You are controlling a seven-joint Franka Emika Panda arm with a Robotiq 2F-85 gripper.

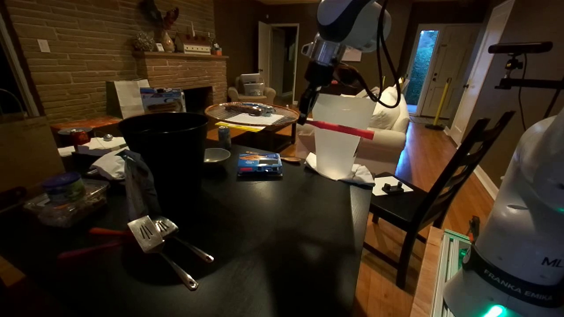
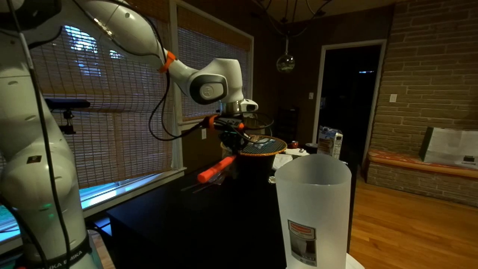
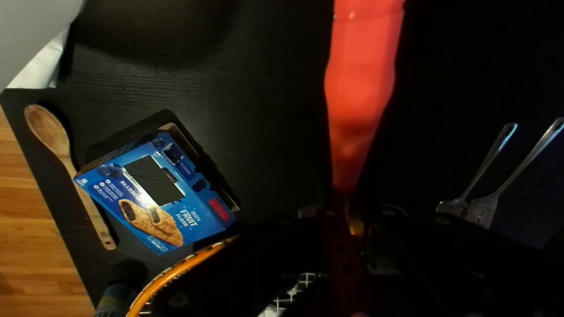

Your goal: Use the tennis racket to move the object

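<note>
My gripper is shut on the tennis racket where its red handle meets the hoop. It holds the racket roughly level, well above the table. The red handle also shows in an exterior view and in the wrist view. My gripper also shows in an exterior view and in the wrist view, where the dark fingers hide most of the hoop. The object, a small bluish-white packet with a brown part, lies on the netted face; whether a second packet lies there I cannot tell.
A tall black bin stands on the dark table, near the hoop in an exterior view. A tall frosted bin stands near the handle. A blue box, a wooden spoon, a can and metal spatulas lie around.
</note>
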